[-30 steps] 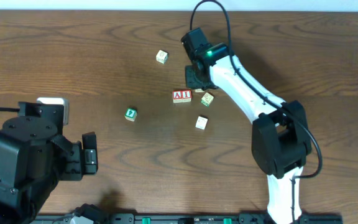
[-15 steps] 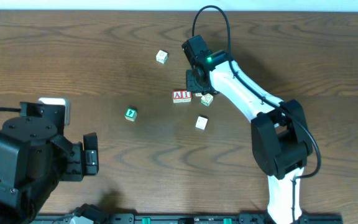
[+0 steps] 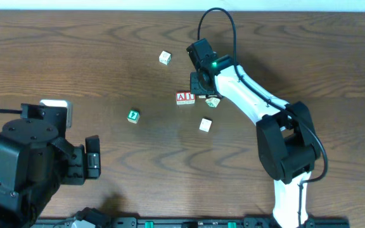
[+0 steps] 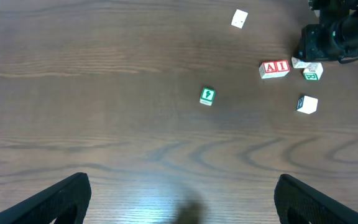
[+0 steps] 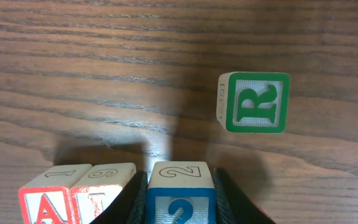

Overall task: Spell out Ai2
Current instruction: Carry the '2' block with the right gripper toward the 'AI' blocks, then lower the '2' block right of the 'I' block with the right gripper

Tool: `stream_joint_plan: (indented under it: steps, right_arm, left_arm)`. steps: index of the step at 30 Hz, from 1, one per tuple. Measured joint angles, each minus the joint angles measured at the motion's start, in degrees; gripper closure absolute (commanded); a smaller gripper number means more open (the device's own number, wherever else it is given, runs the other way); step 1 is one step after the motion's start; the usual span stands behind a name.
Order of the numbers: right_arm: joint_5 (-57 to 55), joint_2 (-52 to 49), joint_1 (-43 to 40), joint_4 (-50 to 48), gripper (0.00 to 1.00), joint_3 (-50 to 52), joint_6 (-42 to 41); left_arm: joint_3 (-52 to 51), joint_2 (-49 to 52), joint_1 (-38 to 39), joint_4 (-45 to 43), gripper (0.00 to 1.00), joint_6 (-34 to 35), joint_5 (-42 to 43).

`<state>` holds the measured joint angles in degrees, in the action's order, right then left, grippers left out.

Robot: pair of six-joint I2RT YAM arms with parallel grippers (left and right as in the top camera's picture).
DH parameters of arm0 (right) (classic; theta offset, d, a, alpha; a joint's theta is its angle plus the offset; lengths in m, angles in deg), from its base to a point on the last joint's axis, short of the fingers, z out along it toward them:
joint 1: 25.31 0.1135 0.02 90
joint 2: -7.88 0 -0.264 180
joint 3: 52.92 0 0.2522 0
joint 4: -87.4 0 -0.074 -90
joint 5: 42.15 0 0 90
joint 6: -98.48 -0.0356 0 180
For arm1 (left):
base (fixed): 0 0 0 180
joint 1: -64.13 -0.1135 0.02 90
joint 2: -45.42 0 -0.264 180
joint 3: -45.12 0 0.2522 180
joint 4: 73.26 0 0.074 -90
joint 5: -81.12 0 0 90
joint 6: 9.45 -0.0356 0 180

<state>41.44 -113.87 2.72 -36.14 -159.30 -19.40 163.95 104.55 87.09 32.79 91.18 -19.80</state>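
The red "A" block [image 3: 180, 97] and red "I" block [image 3: 189, 97] stand side by side mid-table; they also show in the right wrist view [image 5: 45, 198] [image 5: 101, 190] and in the left wrist view [image 4: 274, 68]. My right gripper [image 5: 180, 196] is shut on the blue "2" block [image 5: 181, 190], held right next to the "I" block. From overhead the right gripper [image 3: 199, 81] covers the "2" block. My left gripper [image 4: 182, 199] is open and empty near the table's front left.
A green "R" block [image 5: 253, 102] lies just beyond the "2" block, hidden from overhead by my right arm. A green-marked block [image 3: 133, 115], a white block [image 3: 205, 125] and another block [image 3: 164, 57] lie scattered around.
My right gripper has moved slightly down toward the A and I blocks. The left arm has not moved.
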Motion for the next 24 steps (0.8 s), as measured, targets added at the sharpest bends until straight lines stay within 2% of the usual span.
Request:
stream_joint_plan:
  steps: [7, 24]
  right_arm:
    - [0.0, 0.0, 0.0, 0.0, 0.98, 0.0, 0.0]
    - [-3.8, 0.0, -1.9, 8.0, 0.98, 0.2, -0.9]
  left_arm:
    - [0.0, 0.0, 0.0, 0.0, 0.04, 0.0, 0.0]
    - [0.0, 0.0, 0.0, 0.0, 0.04, 0.0, 0.0]
